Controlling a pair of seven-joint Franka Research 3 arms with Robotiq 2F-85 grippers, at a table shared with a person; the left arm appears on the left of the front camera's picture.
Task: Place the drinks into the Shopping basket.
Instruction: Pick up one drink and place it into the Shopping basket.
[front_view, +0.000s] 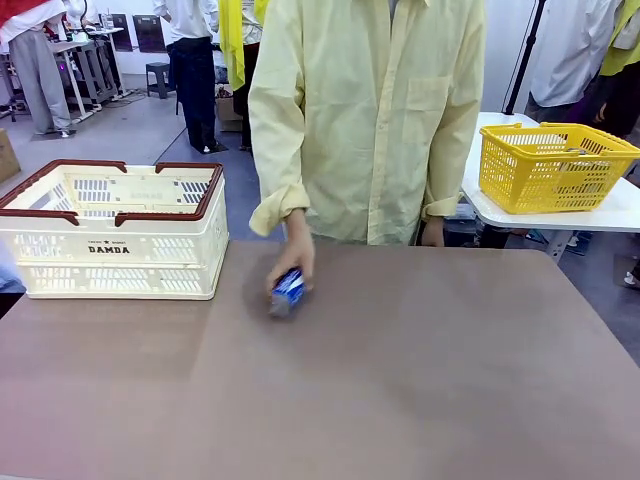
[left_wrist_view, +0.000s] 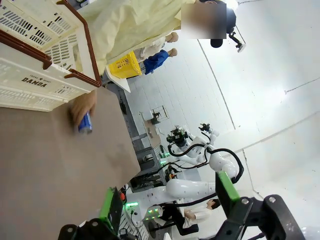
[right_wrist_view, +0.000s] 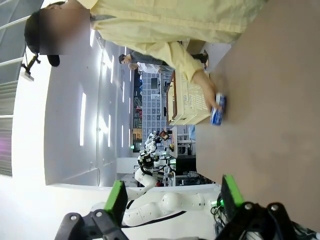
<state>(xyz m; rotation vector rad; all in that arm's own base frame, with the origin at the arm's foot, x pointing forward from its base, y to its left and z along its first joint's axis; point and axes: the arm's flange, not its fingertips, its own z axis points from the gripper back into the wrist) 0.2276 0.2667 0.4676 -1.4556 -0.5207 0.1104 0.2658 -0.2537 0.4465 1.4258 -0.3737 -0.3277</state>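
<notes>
– Green-padded fingers sit closest to the lens. The left gripper (left_wrist_view: 167, 186) has its jaws spread wide, with nothing between them.

– And the other 1?

– It's the same. The right gripper (right_wrist_view: 174, 181) is released and empty, hanging well back from the action. Neither of the 2 touches anything.

– So where's the drink?

– I see 1 blue can (front_view: 289, 287) with white lettering, tilted, in the person's hand (front_view: 297, 258). The hand wraps its upper end from above, down at the brown table (front_view: 400, 380) near the far edge. It's blurred, so I can't tell if the can rests on the surface or sits just above it.

– Is it near the Shopping basket (front_view: 120, 262)?

– It's beside it and not touching. The cream crate with the red-brown rim and "DAMDA" on its side stands at the table's far left corner. The can is a little way to its right, outside it.

– Who's holding it?

– Someone in a pale yellow shirt stands at the far side, 1 sleeve (front_view: 280, 150) reaching down to the can.

– Anything else?

– A yellow mesh basket (front_view: 550, 170) sits on a white side table (front_view: 620, 215) off to the right.
</notes>
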